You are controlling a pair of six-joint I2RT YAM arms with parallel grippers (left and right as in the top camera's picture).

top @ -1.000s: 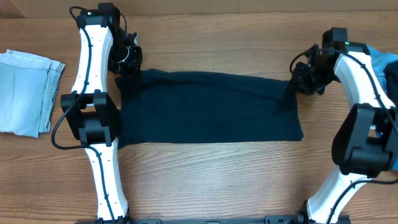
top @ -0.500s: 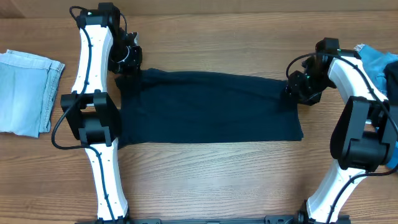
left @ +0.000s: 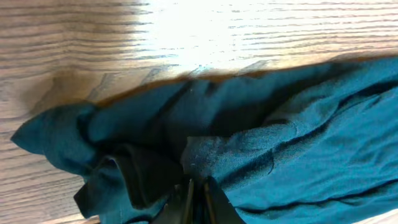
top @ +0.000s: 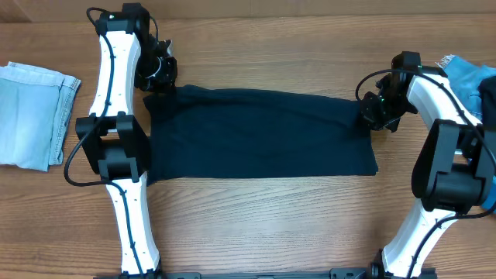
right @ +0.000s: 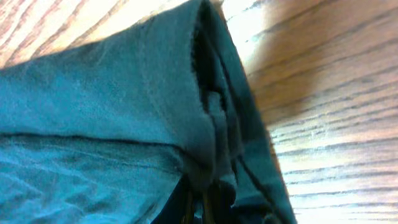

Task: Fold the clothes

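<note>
In the wrist views the left tool (left: 198, 200) was seen pinched shut on a bunched fold of the dark navy thin-fabric garment (left: 292, 143), the right tool (right: 200, 204) on its hemmed corner. Overhead, both grips were hidden; the garment was shown spread flat on the wooden worktop (top: 271, 225), between pale blue denim (top: 31, 112) and a half-hidden brighter blue piece (top: 469, 77).

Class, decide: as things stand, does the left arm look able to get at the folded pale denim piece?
Probably not at once. Only bare table lies between, but the left gripper pinches a corner of the navy garment, and the pale denim piece sits apart.
</note>
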